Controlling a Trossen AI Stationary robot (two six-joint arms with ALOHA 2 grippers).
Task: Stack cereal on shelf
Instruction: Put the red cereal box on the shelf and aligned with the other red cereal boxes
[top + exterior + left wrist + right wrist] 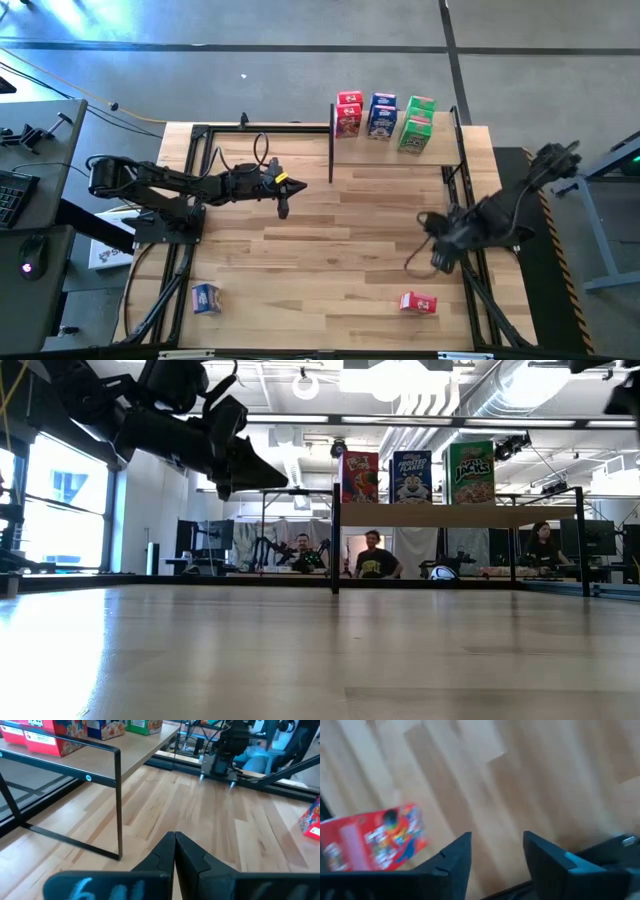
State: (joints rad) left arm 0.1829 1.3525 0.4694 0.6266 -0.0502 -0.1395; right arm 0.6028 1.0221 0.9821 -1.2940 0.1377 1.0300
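The shelf (400, 150), a light-wood board on black posts, stands at the table's far side. Two red (360, 477), two blue (411, 477) and two green cereal boxes (471, 473) stand upright on it, in pairs one behind the other. Another red box (418, 302) lies on the table near its front right, and a blue box (205, 297) lies at the front left. My right gripper (495, 850) hovers open above the table, pointing down, with the red box (375, 842) off to one side of its fingers. My left gripper (283, 205) is shut and empty above the table's left middle.
The shelf's black posts and base frame (119, 805) stand just ahead of my left gripper. Bare tabletop (350, 250) lies between the two arms. A desk with a keyboard (15, 195) sits left of the table. People sit in the room behind (372, 555).
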